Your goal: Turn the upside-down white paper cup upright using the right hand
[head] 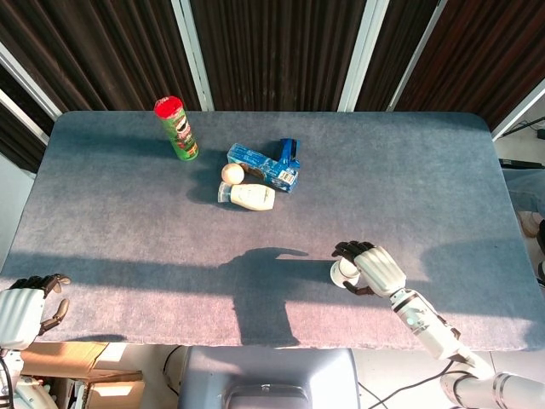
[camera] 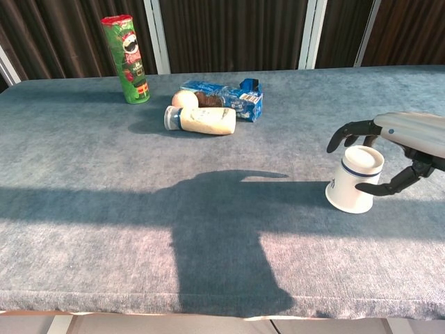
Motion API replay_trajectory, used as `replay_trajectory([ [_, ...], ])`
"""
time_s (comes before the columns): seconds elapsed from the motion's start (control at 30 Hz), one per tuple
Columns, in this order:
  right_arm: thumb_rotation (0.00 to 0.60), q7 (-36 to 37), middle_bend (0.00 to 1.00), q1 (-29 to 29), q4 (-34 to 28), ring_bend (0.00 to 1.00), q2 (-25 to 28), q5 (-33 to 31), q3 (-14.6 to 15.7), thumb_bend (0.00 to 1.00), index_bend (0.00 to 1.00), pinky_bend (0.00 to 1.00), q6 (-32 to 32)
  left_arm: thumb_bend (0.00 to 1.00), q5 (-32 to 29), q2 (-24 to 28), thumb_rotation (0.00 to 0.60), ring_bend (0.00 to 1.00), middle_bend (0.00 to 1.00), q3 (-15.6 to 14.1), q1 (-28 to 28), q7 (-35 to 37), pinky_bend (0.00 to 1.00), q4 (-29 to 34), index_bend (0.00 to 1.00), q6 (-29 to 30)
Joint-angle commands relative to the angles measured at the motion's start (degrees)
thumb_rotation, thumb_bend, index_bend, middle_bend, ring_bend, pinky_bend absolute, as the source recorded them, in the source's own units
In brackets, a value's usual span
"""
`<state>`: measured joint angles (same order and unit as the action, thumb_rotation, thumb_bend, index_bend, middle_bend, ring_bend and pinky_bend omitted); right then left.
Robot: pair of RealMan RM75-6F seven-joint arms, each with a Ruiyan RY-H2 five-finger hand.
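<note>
The white paper cup (head: 343, 273) (camera: 354, 179) with a blue band stands upside down on the blue-grey table (head: 128, 221), near its front right. My right hand (head: 375, 266) (camera: 405, 132) wraps around it from the right. The fingers (camera: 344, 133) arch over its far side and the thumb (camera: 386, 188) reaches its near side. The cup still rests on the table and no firm grip shows. My left hand (head: 21, 308) hangs at the table's front left corner, holding nothing, and appears only in the head view.
A green chips can (head: 177, 128) (camera: 126, 59) stands at the back left. Near the middle back lie a blue packet (head: 264, 166) (camera: 226, 99), a white bottle (head: 249, 197) (camera: 201, 120) and a pale ball (head: 232, 173). The table's front edge (camera: 222, 313) is close to the cup.
</note>
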<state>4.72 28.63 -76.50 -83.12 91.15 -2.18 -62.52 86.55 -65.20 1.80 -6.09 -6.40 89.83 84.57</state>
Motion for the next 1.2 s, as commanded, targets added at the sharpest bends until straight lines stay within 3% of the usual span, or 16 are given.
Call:
replay_trajectory([
  [0.03,0.600,-1.09,0.36,-0.15,0.12,0.32,-0.34,-0.67,-0.09,0.50,0.45,0.47,-0.24,0.38,-0.17,-0.02,0.600,0.44,0.50,0.05,-0.02,-0.10,0.46,0.05,0.41,-0.09],
  [0.27,0.600,-3.81,0.43,-0.78,1.34,0.41,-1.68,-2.04,-0.43,0.61,0.53,0.55,-1.61,0.38,-0.66,0.03,0.600,0.44,0.50,0.11,-0.03,-0.36,0.46,0.33,0.41,-0.38],
  [0.53,0.600,-3.23,0.56,-2.04,3.68,0.56,-4.09,-2.34,-1.01,0.74,0.71,0.67,-5.37,0.38,-0.92,0.06,0.600,0.45,0.51,0.21,-0.05,-0.57,0.46,0.49,0.41,-0.46],
  [0.63,0.600,3.19,0.58,-2.61,5.42,0.58,-5.35,-0.73,-0.84,0.75,0.73,0.68,-8.36,0.38,-1.04,0.04,0.600,0.45,0.51,0.27,-0.09,-0.71,0.46,0.56,0.41,-0.51],
  [0.8,0.600,20.58,0.58,-3.08,11.05,0.58,-8.25,2.62,-0.10,0.75,0.74,0.68,-13.78,0.38,-1.17,0.00,0.600,0.46,0.51,0.29,-0.06,-0.96,0.46,0.63,0.41,-0.50],
  [0.97,0.600,39.35,0.58,-2.17,18.20,0.58,-10.97,4.61,2.48,0.75,0.73,0.68,-13.35,0.38,-1.15,-0.06,0.600,0.46,0.51,0.28,-0.11,-1.06,0.46,0.67,0.41,-0.55],
  [1.07,0.600,45.94,0.58,-1.18,22.15,0.56,-11.95,5.93,4.61,0.75,0.70,0.67,-11.45,0.38,-1.10,-0.10,0.600,0.46,0.51,0.28,-0.15,-1.12,0.46,0.62,0.41,-0.57],
  [1.2,0.600,49.24,0.58,-0.49,25.68,0.51,-12.69,7.37,6.55,0.75,0.68,0.62,-10.61,0.38,-1.22,-0.08,0.600,0.46,0.51,0.33,-0.13,-1.02,0.46,0.60,0.41,-0.55],
])
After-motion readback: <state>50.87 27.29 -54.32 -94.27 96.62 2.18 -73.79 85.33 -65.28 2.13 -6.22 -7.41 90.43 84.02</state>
